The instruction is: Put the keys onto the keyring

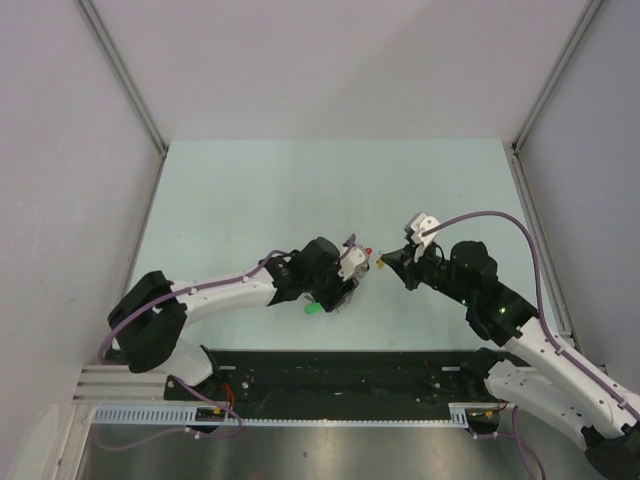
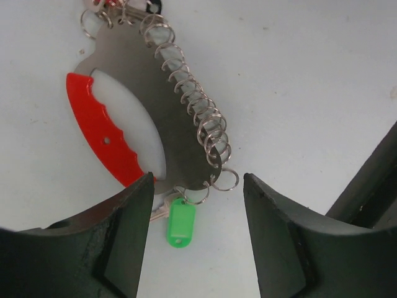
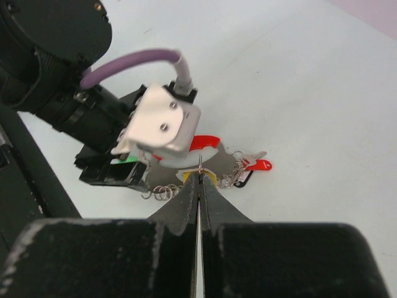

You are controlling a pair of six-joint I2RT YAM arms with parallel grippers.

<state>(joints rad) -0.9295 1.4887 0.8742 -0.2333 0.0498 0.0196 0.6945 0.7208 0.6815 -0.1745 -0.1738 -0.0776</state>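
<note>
The keyring (image 2: 149,87) lies flat on the table: a grey fan-shaped plate with a red curved band (image 2: 99,130) and several small wire rings along one edge. A green key (image 2: 180,222) hangs from a ring at the plate's near tip. My left gripper (image 2: 198,180) stands open just short of that tip, one finger on each side, holding nothing. My right gripper (image 3: 200,175) is shut on the yellow key (image 3: 208,178); a thin wire ring sticks up from its tips against the keyring (image 3: 217,162). A red key (image 3: 260,165) lies at the keyring's far end.
The left wrist's white camera housing (image 3: 162,124) sits close ahead of my right fingertips. In the top view both grippers (image 1: 345,270) (image 1: 388,262) are apart near mid-table, above the pale green surface (image 1: 250,190). Grey walls enclose it, with a black rail (image 1: 330,375) along the near edge.
</note>
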